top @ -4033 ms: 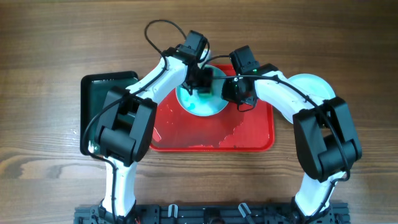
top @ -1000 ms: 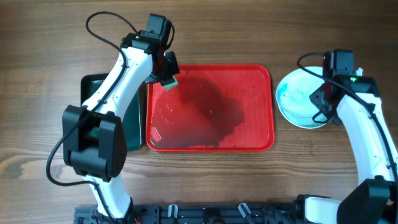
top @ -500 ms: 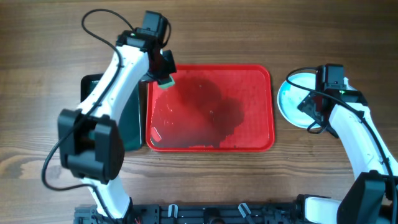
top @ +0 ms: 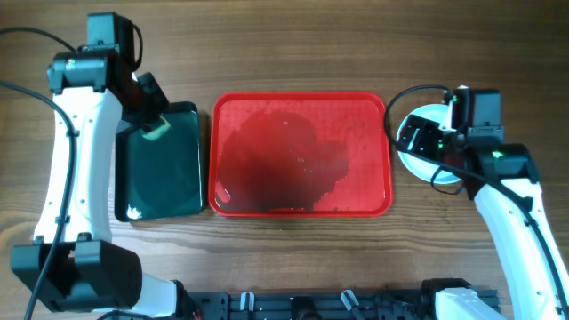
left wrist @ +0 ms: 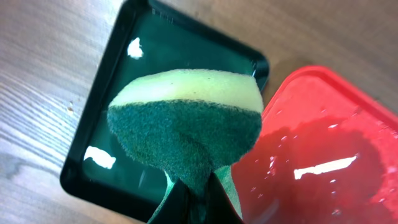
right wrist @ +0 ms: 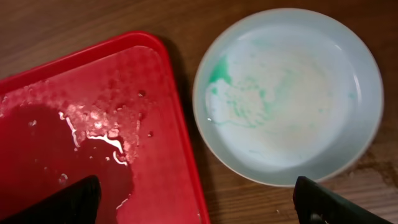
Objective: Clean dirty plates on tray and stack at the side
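Note:
The red tray [top: 302, 203] lies mid-table, wet and with no plates on it; its corner shows in the right wrist view [right wrist: 93, 93] and the left wrist view [left wrist: 323, 124]. A pale mint plate [top: 420, 116] with faint green smears [right wrist: 289, 93] rests on another plate just right of the tray. Above the plate's near edge my right gripper [top: 425, 142] [right wrist: 199, 208] stands wide open, its fingers [right wrist: 78, 199] clear of the plate. My left gripper [top: 149, 120] [left wrist: 199, 202] is shut on a yellow-and-green sponge [left wrist: 186, 124] held above the black tray.
A narrow black tray [top: 160, 187] [left wrist: 161, 56] sits left of the red tray, almost touching it. Bare wooden table surrounds both trays. Cables loop from each wrist.
My left arm has swung left with the sponge, from the red tray's far-left corner to over the black tray. My right gripper has opened and let go of the plate.

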